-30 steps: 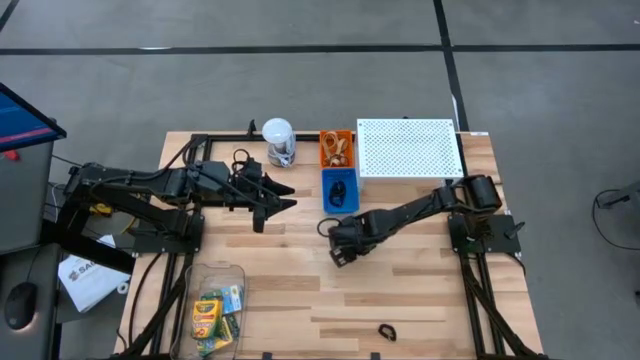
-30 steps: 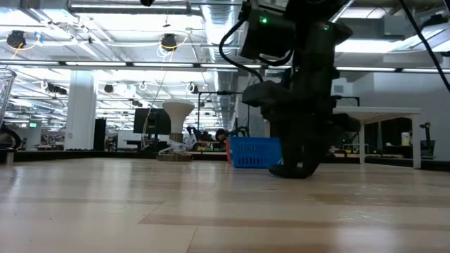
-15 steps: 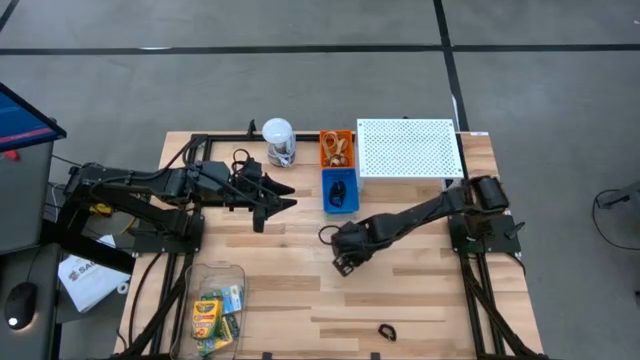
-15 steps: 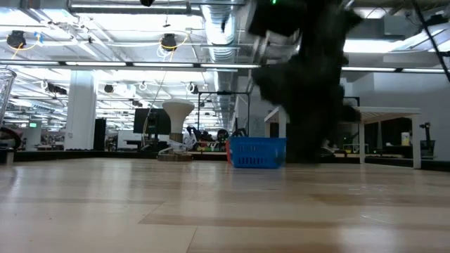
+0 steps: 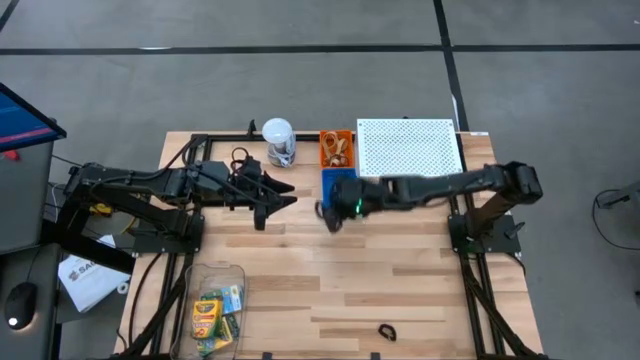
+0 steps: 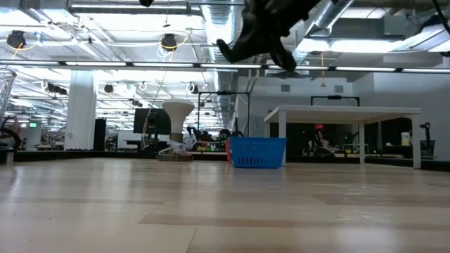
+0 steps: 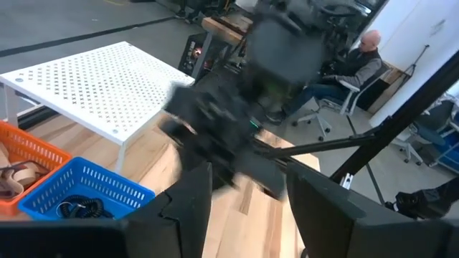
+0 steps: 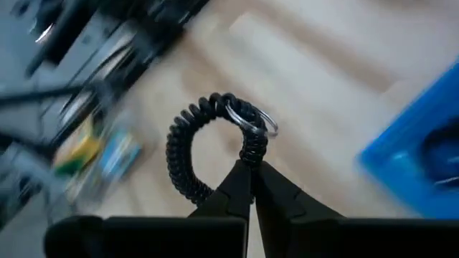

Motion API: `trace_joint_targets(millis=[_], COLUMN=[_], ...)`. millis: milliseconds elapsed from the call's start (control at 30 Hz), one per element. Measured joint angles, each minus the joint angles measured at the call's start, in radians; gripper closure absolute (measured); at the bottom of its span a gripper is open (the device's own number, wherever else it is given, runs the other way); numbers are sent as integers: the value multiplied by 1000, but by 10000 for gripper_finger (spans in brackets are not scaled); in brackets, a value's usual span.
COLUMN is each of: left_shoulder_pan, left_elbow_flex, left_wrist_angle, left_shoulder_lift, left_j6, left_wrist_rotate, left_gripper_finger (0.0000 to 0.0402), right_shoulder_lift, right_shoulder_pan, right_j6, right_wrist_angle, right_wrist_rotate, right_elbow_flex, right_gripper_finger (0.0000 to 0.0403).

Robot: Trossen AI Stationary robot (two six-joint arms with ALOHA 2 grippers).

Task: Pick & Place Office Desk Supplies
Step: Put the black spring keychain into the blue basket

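My right gripper (image 5: 331,209) is shut on a black coiled ring clip (image 8: 208,140) with a small metal ring. It is raised above the table just near of the blue bin (image 5: 340,190), which holds more black clips. The orange bin (image 5: 337,148) holds tan rubber bands. The crayon boxes (image 5: 212,315) lie in a clear container at the near left. Another black clip (image 5: 385,330) lies on the table near the front edge. My left gripper (image 5: 282,196) is open and empty, left of the blue bin. My right gripper pinches the coiled clip between its two fingertips (image 8: 242,179), on the coil next to the metal ring (image 8: 251,156). The rest of the loop stands out beyond the fingertips. The clip is lifted clear of the table.
A white lamp (image 5: 278,142) stands left of the orange bin. A white perforated shelf (image 5: 408,148) stands at the far right, next to the bins. Bare wood lies in the middle and on the near right of the table (image 5: 430,290).
My right gripper has risen from the table's middle and swung toward the far edge, to just near of the blue bin. It has closed, and the black coiled clip has been lifted clear of the table with it.
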Motion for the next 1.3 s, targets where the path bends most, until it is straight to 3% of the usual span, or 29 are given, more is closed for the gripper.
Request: trace_joint_targets(millis=[133, 267, 567, 833, 1067, 1300], left_shoulder_pan=[0, 0, 0, 0, 0, 0], left_elbow_flex=[0, 0, 0, 0, 0, 0], left_wrist_angle=[2, 9, 16, 14, 7, -2], left_shoulder_lift=[0, 0, 0, 0, 0, 0], left_j6=[-4, -4, -4, -3, -3, -1], left_wrist_rotate=[-8, -38, -78, -94, -94, -92], left_gripper_finger=[229, 229, 229, 229, 229, 229], right_shoulder_lift=[-19, 8, 246, 378, 409, 394], right_shoulder_pan=[-101, -156, -226, -234, -230, -229], right_j6=[-57, -138, -225, -257, -259, -282], right_wrist_angle=[-45, -223, -597, -668, -704, -699], right_wrist_rotate=[-1, -2, 26, -12, 0, 65], right_elbow_flex=[22, 158, 463, 471, 471, 472], right_gripper_finger=[399, 399, 400, 400, 397, 347])
